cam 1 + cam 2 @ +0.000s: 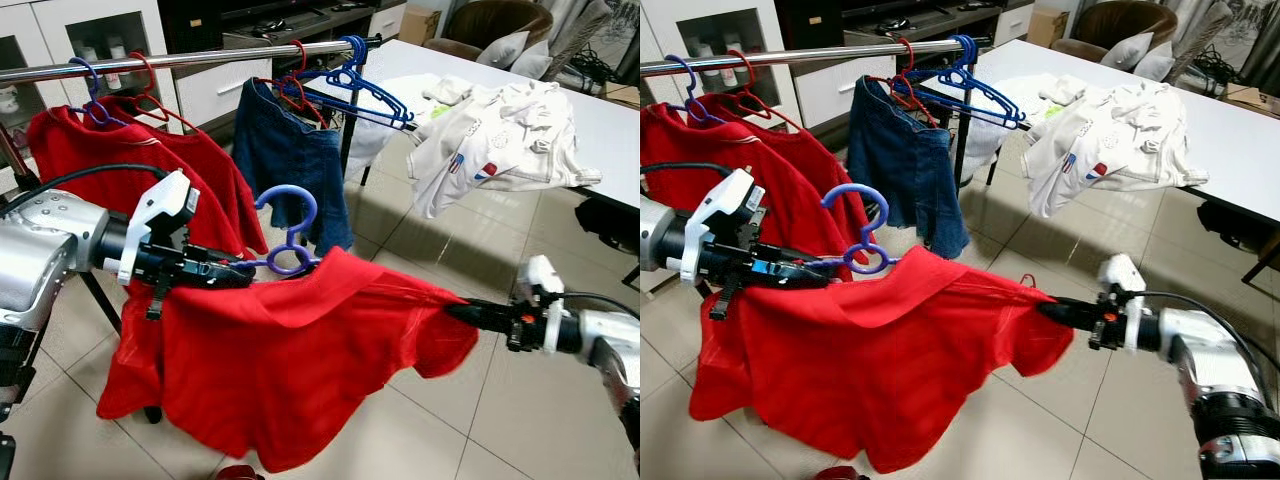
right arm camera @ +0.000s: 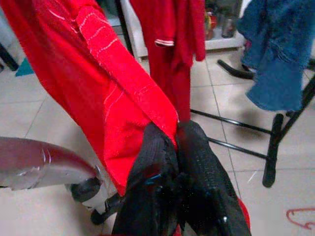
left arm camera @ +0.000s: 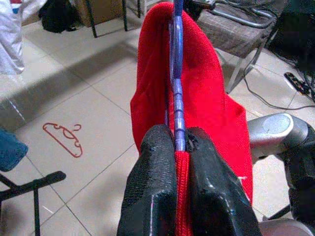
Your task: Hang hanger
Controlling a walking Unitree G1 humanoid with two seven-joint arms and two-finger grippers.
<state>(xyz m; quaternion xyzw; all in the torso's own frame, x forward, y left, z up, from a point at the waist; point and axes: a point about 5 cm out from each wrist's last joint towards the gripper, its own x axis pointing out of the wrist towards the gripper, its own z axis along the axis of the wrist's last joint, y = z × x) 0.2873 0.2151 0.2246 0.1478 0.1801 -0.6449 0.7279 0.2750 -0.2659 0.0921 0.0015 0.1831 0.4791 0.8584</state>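
**Red shirt stretched on its hanger, rail not yet reached**

We see the left gripper (image 1: 235,272) at centre left of the left eye view, its two black fingers (image 3: 152,196) pressed together on the arm of the purple hanger (image 1: 290,232) and on the red cloth folded beside it. The hook stands upright above the fingers, free in the air, so we judge the grip is placed low to leave the hook clear for the rail.

The right gripper (image 1: 470,315), at lower right, pinches the far edge of the red shirt (image 1: 290,370) with its fingers closed on the fabric. Between the two grippers the shirt hangs spread out flat, which likely keeps it from slipping off the hanger.

The metal clothes rail (image 1: 180,60) runs across the upper left of the frame, well above and behind the held hanger. It already carries two red garments (image 1: 120,160), a blue denim piece (image 1: 290,165) and some empty blue hangers (image 1: 355,85). White clothes (image 1: 490,140) lie on the table (image 1: 610,130) at upper right. A red hanger (image 3: 63,138) lies on the tiled floor (image 1: 430,420).

We judge the lift to the rail is yet to come.
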